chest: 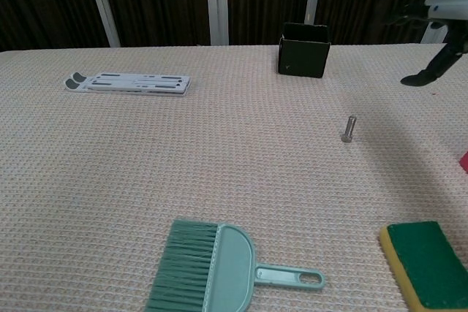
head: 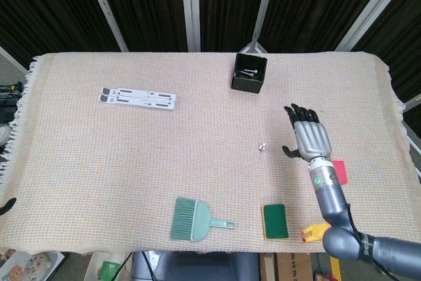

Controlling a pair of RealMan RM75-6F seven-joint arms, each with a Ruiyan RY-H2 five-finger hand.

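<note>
**One open hand above a lone bolt**

One woven beige cloth covers the surface from edge to edge, and everything else lies on it. Next in size is the robot's right arm, which comes in from the lower right corner in the head view and ends in the right hand, raised off the cloth with its fingers spread wide and holding nothing. In the chest view that hand shows only partly at the upper right edge, well above the surface.

A flat white folding stand lies toward the far left. A green hand brush sits near the front edge, handle pointing right. A black box stands at the far middle, with small metal pieces inside. A green sponge with a yellow edge lies near the front right, and a red block shows partly behind the right forearm.

Smallest is the bolt, a short metal piece standing upright on the cloth, left of the right hand and apart from it; the chest view shows it alone, in front of the black box.

Of the left hand only a black fingertip shows, at the left edge of the head view.
</note>
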